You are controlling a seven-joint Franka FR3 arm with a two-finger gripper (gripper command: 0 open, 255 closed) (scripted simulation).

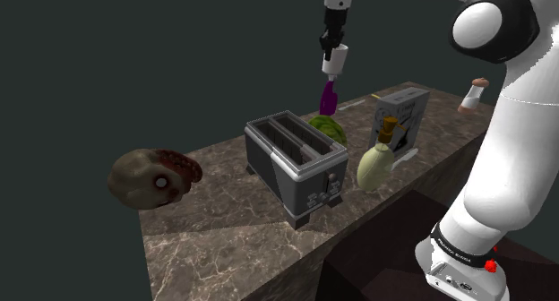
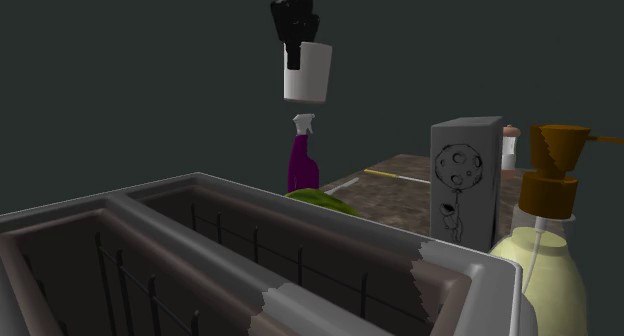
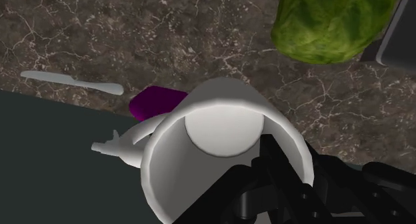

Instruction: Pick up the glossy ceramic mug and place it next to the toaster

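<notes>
A plain white mug (image 1: 334, 60) hangs in the air above the purple spray bottle (image 1: 328, 98), with my gripper (image 1: 332, 41) shut on its rim. In the second exterior view the mug (image 2: 308, 72) dangles below the black gripper (image 2: 294, 46), upright and well clear of the counter. In the wrist view I look into the mug (image 3: 223, 149) and see my black fingers (image 3: 280, 173) clamped over its wall. The grey two-slot toaster (image 1: 296, 163) stands on the brown marble counter (image 1: 224, 232), nearer the shoulder view's left than the mug.
A green lettuce (image 1: 329, 129) lies behind the toaster. A yellowish pump bottle (image 1: 378, 158) and a grey printed box (image 1: 402, 114) stand to the shoulder view's right. A knife (image 3: 72, 83) lies on the counter. A brown lumpy object (image 1: 152, 177) rests on the counter's left end.
</notes>
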